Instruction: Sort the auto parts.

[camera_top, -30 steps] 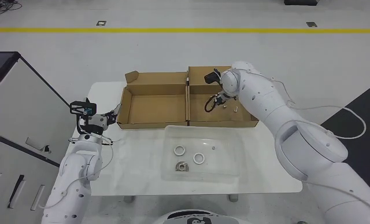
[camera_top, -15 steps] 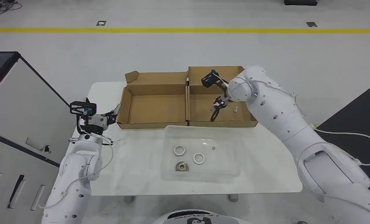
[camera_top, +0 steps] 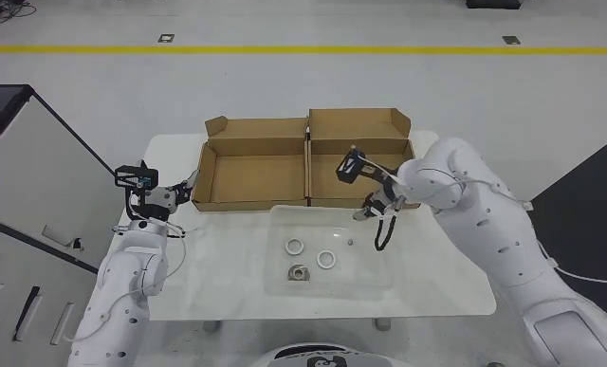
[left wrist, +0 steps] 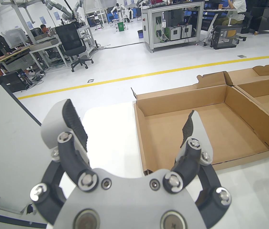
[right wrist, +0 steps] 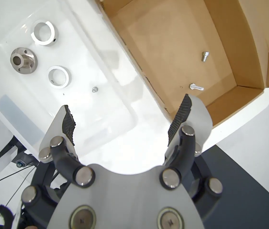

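A clear plastic tray [camera_top: 372, 268] holds two white rings [camera_top: 295, 245] [camera_top: 326, 259], a metal flange [camera_top: 300, 272] and a small bolt [camera_top: 348, 242]. In the right wrist view the rings [right wrist: 43, 32] [right wrist: 58, 76], the flange [right wrist: 24, 60] and the bolt [right wrist: 94, 89] lie in the tray [right wrist: 105, 113]. Two silver bolts [right wrist: 205, 56] [right wrist: 196, 87] rest in the right cardboard box [right wrist: 172, 32]. My right gripper [right wrist: 127, 106] hangs open and empty over the tray's right end, at the box's front wall [camera_top: 366, 211]. My left gripper [left wrist: 134, 117] is open and empty near the table's left edge [camera_top: 180, 192].
The left cardboard box [camera_top: 254, 177] [left wrist: 196, 129] has nothing in it. Both boxes stand side by side at the table's far side, just behind the tray. Bare white tabletop [camera_top: 218, 263] lies left of the tray.
My right gripper has drawn back from inside the right box toward the tray's right end. The left arm has kept still.
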### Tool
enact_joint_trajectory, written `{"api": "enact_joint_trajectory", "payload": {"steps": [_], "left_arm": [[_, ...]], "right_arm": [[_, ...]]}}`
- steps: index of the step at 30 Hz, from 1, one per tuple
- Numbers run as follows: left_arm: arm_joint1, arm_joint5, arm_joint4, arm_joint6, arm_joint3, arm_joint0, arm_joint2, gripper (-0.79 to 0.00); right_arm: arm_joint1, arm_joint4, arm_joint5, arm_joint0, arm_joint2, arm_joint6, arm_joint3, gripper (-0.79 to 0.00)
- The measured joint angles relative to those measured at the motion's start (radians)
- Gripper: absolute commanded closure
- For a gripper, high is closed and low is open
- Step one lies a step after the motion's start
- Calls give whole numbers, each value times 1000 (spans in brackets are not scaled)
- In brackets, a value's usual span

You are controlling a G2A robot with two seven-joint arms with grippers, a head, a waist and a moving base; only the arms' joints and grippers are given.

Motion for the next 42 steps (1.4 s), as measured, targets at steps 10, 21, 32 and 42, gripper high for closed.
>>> {"api": "enact_joint_trajectory", "payload": {"steps": [10,21,32,42], "left_arm": [[0,0,0,0,0,0,0,-785],[0,0,0,0,0,0,0,-785],[0,0,0,0,0,0,0,-785],[0,0,0,0,0,0,0,-785]], "right_arm": [[92,80,0,97,-236,0,-61,-785],[141,187,-12,194,-387,-12,-62,-785],[141,90,11,164,-408,-44,-111,-785],[143,30,-20,133,-442,-19,-208,-785]]}}
